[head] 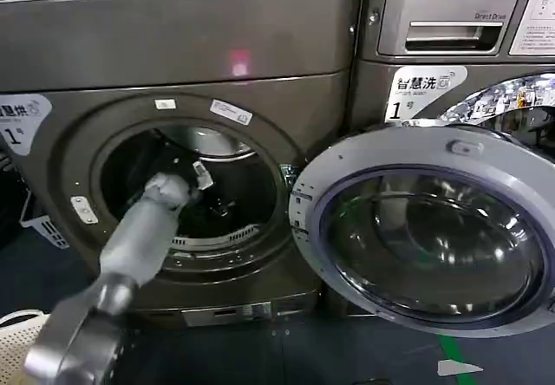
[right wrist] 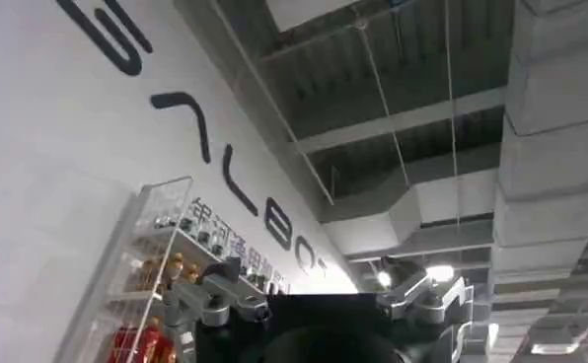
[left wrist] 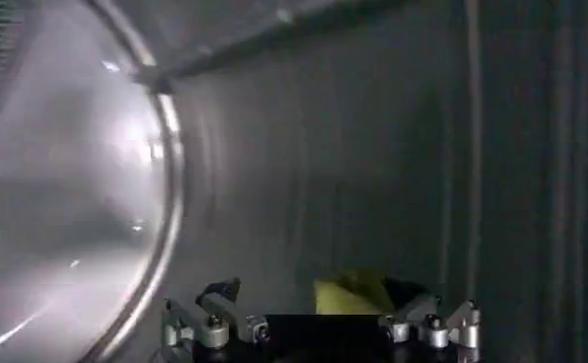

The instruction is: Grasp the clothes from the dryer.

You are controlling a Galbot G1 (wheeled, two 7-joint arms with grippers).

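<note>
Peeking out as a small yellow-green lump, the clothes sit low in the left wrist view, right at the left claw and between its two finger mounts, against the dark ribbed wall of the drum. The fingers have not closed on the fabric — the tips themselves are wide apart in that view, so the bundle is not pinched but merely lying just ahead of them. In the head view the left arm reaches through the round mouth of the dryer, its wrist well inside the porthole, and the fabric cannot be made out there in the dark interior. The dryer's door hangs wide open to the side, in front of the silver LG machine. My reading is that the reach into the drum is done and the claw is at the clothes; what is left is getting a firm pinch and drawing the bundle out through the mouth. The right claw is parked well away from the work, pointing up at a ceiling and a lettered wall — its finger tips are wide apart too.
</note>
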